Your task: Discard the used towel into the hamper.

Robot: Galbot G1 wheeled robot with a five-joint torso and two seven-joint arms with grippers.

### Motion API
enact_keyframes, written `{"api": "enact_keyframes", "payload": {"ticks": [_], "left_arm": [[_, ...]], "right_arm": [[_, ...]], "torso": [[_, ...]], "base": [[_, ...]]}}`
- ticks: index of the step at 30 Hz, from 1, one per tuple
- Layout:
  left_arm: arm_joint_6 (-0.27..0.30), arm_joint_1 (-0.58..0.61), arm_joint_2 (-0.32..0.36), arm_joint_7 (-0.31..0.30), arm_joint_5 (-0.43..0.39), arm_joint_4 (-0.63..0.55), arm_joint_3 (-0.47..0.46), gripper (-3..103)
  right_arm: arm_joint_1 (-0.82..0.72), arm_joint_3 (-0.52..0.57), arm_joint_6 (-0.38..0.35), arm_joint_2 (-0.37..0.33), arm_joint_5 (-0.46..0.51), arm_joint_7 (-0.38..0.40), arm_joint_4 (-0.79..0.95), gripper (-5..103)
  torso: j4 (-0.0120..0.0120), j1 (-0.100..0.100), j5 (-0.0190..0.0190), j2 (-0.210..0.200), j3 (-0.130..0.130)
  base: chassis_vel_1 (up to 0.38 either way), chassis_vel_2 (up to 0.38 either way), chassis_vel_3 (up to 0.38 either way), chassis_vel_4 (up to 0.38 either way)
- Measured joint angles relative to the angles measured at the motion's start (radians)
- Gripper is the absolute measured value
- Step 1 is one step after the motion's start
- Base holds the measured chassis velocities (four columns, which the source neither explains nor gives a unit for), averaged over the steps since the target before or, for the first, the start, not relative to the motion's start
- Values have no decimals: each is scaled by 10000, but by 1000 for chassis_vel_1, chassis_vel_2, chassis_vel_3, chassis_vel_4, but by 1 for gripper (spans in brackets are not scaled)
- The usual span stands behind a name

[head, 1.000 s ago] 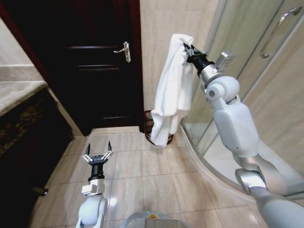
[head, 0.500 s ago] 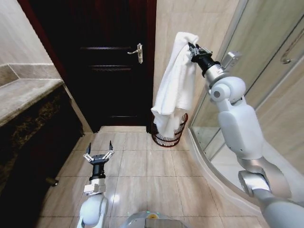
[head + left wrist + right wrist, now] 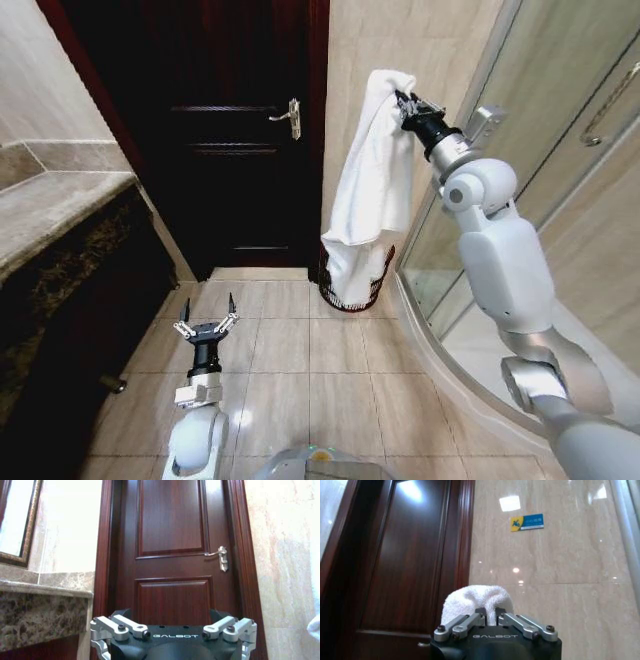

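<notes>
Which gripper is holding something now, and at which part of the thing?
The right gripper holds the white towel pinched at its top fold, the rest hanging down before the hamper. The left gripper is open and holds nothing.

You can read "GALBOT" in pale letters on the black left gripper [image 3: 172, 645] body and the black right gripper [image 3: 491, 620] body.

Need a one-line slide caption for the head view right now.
Right gripper holds white towel above hamper; left gripper open, low.
</notes>
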Motion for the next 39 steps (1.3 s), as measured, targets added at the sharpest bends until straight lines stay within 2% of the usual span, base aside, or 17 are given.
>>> {"api": "enact_keyframes", "payload": {"ticks": [9,24,39], "left_arm": [[-26,29,-5,9,242,-38,169,100],[27,-1,-3,-33,697,-82,518,100],[140,130,-3,-160,783,-195,670,100]], "right_arm": [[-388,316,-12,-394,33,-176,266,9],[-784,864,-12,-413,-7,-488,375,9],[-819,879,8,-569,78,-500,504,9]], "torso": [[0,-5,-1,-3,-5],[0,-23,-2,-48,-32],[1,-26,-3,-72,-43]], "base": [[-6,6,4,-3],[-43,38,45,-36],[-18,27,27,-22]]}}
